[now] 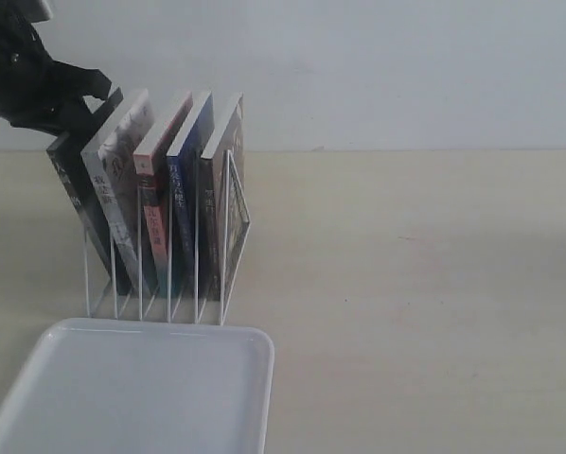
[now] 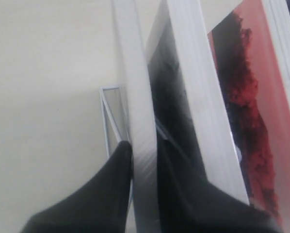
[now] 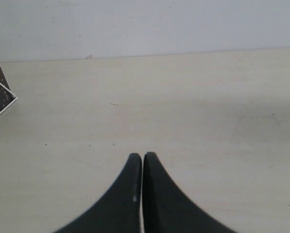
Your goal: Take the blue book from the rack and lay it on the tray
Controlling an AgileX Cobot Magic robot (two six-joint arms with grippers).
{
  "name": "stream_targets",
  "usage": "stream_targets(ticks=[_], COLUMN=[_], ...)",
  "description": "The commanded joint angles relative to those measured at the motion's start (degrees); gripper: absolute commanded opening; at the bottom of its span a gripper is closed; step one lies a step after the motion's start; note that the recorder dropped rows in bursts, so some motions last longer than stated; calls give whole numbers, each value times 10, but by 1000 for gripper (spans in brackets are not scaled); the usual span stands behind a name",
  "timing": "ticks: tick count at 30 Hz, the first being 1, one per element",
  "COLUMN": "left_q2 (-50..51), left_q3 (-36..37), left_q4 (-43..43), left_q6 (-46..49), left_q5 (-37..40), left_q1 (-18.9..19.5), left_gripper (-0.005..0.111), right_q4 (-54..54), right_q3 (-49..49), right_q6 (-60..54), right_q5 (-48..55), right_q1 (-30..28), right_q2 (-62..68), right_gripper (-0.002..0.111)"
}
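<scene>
Blue book [image 1: 184, 184] in rack [image 1: 228, 236], fourth of five books, leaning toward 11 o'clock. Red-spined book [image 1: 150, 203] just beside it at 9 o'clock.

Tray [image 1: 141, 388] on table [image 1: 415, 284], near rack at 6 o'clock.

Left gripper [image 1: 92, 102] at 10 o'clock of blue book, clenched on top corner of black book [image 1: 67, 180], leftmost in rack. Fingers [image 2: 118, 170] press either side of its page edge.

Right gripper [image 3: 142, 162] clenched, grasping nothing, above table.
</scene>
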Motion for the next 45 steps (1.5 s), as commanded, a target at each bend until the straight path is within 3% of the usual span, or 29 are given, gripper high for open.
stream_targets(ticks=[1, 13, 45], left_q2=[-35, -87, -10], left_q3=[-2, -24, 2], left_q4=[-35, -33, -24], left_q6=[-1, -33, -44], left_q5=[3, 30, 19], left_q1=[-1, -1, -1], left_gripper=[4, 4, 4], right_q4=[-1, -1, -1], right_q3=[0, 0, 0], right_q6=[-2, -2, -2], right_q5=[-4, -4, -3], right_q1=[-1, -1, -1], right_q2=[-3, -3, -3], right_gripper=[0, 0, 0])
